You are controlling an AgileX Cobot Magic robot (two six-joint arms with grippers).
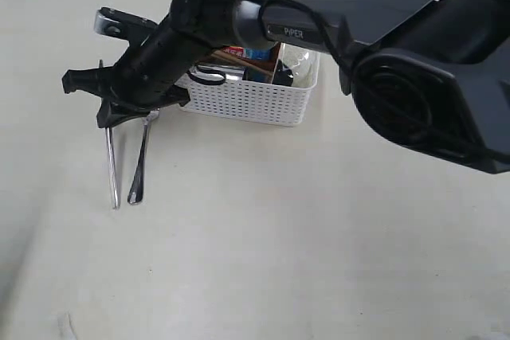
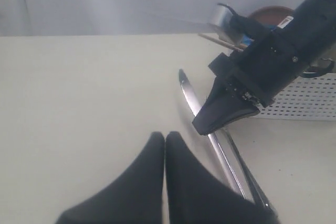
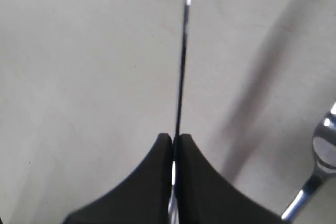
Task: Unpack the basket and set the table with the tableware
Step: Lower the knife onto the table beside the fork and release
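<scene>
Cream worktop (image 1: 279, 260) is carrying the basket (image 1: 255, 101) at the back; beside it the right gripper (image 1: 111, 119) is holding the knife (image 1: 112, 169), closed tight on it, long axis running at an angle to the fork (image 1: 140, 157) just beside; the left gripper (image 2: 165, 145) is hovering closed and empty near them.

White lettering reading PIPER stands on the right arm (image 1: 293, 33); nothing else is legible.

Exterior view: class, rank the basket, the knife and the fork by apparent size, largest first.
Largest: basket. Then knife, then fork: the knife looks clearly longer.
</scene>
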